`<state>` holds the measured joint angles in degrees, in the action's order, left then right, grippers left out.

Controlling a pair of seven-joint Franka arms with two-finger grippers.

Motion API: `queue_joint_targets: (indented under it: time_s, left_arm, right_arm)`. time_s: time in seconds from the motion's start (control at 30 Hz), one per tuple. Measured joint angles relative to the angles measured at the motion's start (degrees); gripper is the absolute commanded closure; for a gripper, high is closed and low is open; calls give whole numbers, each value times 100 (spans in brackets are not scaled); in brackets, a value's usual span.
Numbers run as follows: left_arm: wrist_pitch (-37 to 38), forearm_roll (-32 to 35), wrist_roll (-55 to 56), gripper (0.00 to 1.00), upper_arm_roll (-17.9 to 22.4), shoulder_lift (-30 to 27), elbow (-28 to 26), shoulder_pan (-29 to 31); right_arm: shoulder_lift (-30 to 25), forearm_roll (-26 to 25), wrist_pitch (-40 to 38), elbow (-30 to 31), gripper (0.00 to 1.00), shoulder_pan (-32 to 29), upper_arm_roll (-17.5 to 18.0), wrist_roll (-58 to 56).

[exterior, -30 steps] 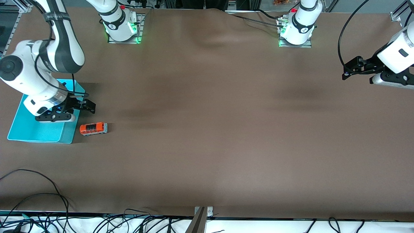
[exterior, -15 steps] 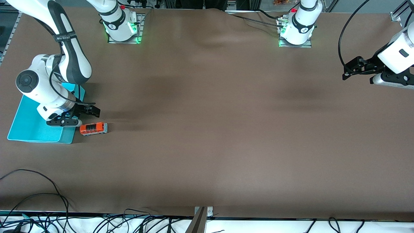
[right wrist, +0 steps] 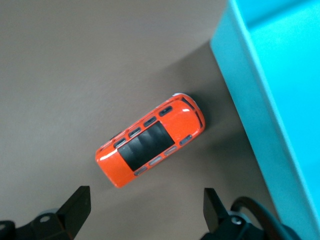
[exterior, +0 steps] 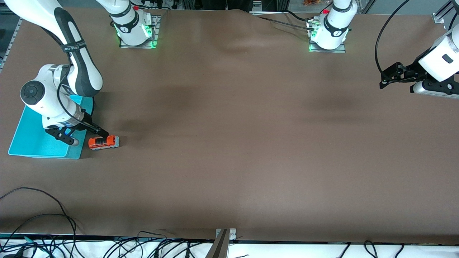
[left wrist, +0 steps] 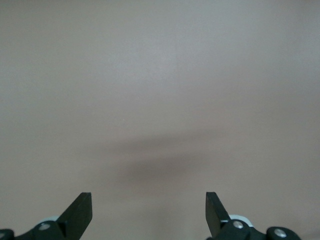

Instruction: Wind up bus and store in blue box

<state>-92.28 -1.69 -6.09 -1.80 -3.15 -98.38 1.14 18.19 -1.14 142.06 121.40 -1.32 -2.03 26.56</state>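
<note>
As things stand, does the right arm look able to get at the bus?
Probably yes. The right gripper is open just over the bus, which stands free on the table beside the blue box, with nothing covering it.

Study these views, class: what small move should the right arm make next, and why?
Probably lower the open right pincer straight down around the small orange toy bus. The bus stands on the brown table beside the turquoise plastic box, ungrasped, under the pincer. The left pincer waits open.
</note>
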Motion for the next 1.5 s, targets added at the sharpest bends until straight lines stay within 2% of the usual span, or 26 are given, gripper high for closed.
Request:
queue_joint_targets:
  time_s: [0.67, 0.9, 1.5]
  left_arm:
    - [147, 0, -13, 0, -52, 0, 17, 0]
    - [459, 0, -21, 0, -108, -1, 91, -5]
    - [92, 1, -72, 0, -144, 8, 174, -19]
  right_arm:
    - [545, 0, 702, 2, 0, -57, -4, 2790]
    - [606, 0, 786, -5, 0, -64, -4, 3018]
    - [919, 0, 950, -220, 0, -68, -4, 3057]
